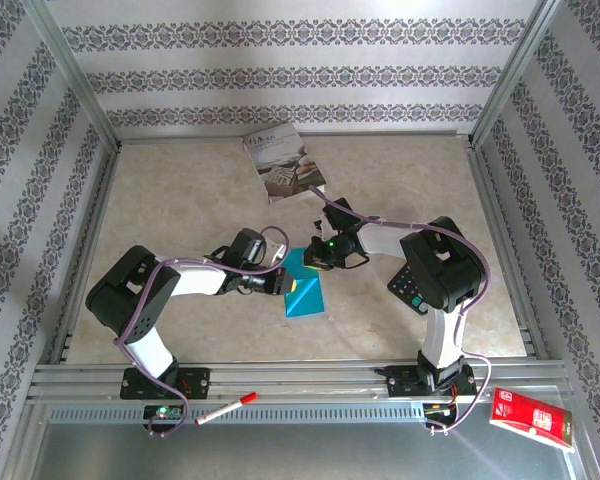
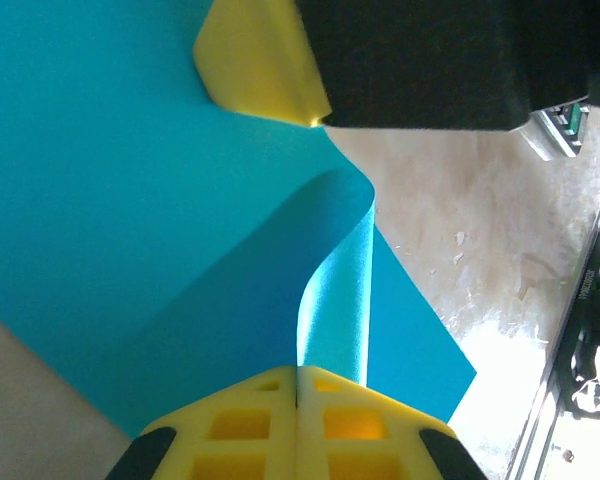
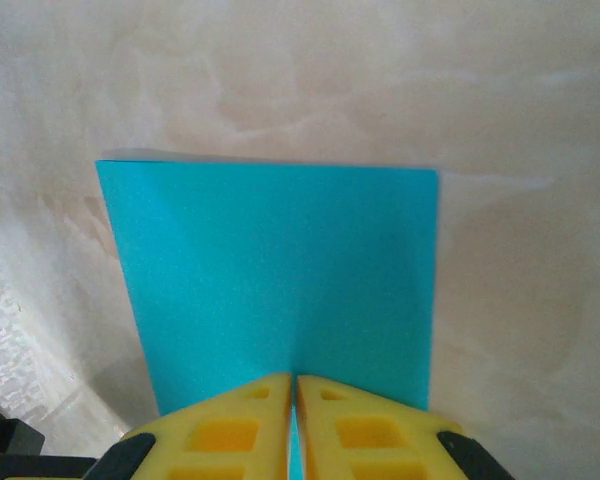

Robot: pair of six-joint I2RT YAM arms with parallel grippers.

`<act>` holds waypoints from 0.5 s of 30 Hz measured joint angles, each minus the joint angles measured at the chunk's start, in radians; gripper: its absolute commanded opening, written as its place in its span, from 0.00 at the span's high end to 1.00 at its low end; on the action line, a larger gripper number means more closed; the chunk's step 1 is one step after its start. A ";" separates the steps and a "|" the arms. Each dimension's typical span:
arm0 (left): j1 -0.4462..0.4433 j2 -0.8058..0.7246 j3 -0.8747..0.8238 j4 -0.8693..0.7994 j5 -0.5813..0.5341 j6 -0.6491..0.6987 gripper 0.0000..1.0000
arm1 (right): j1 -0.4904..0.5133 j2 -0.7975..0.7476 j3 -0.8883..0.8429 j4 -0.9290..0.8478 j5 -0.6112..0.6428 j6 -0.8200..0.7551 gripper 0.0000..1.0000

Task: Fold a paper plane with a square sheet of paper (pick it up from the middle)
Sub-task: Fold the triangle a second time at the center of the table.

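The teal-blue square sheet of paper [image 1: 304, 288] is held on the middle of the table between both arms. My left gripper [image 1: 278, 283] is shut on its left edge; in the left wrist view the sheet [image 2: 130, 220] curls up into the closed yellow fingers [image 2: 240, 425], and the right gripper's yellow fingertip [image 2: 260, 65] pinches it at the top. My right gripper [image 1: 315, 250] is shut on the paper's right side; the sheet [image 3: 280, 270] lies flat in front of its closed fingers [image 3: 350, 430]. No paper plane shape shows.
A grey-white printed book [image 1: 283, 162] lies at the back of the marbled table [image 1: 180, 200]. A red-capped pen [image 1: 225, 408] and a red packet [image 1: 532, 418] rest on the metal shelf in front. Aluminium rails [image 1: 280, 378] border the table.
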 measured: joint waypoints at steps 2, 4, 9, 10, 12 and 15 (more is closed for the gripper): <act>0.000 0.000 -0.006 0.000 -0.006 0.000 0.99 | 0.000 0.001 0.000 0.000 0.000 0.000 0.86; 0.000 0.002 -0.007 0.000 -0.009 0.000 0.99 | 0.000 0.001 0.001 0.000 0.000 0.000 0.86; 0.000 0.002 -0.007 0.000 -0.015 0.000 1.00 | 0.000 0.001 0.002 -0.002 0.000 0.000 0.86; 0.000 0.002 -0.007 0.000 -0.016 0.000 1.00 | 0.000 0.002 0.002 -0.002 0.000 0.000 0.86; 0.000 0.002 -0.007 -0.001 -0.019 0.000 1.00 | 0.000 0.003 0.003 -0.003 0.000 0.000 0.86; 0.000 0.010 -0.007 -0.001 -0.020 0.000 1.00 | 0.000 0.003 0.003 -0.004 0.000 0.000 0.86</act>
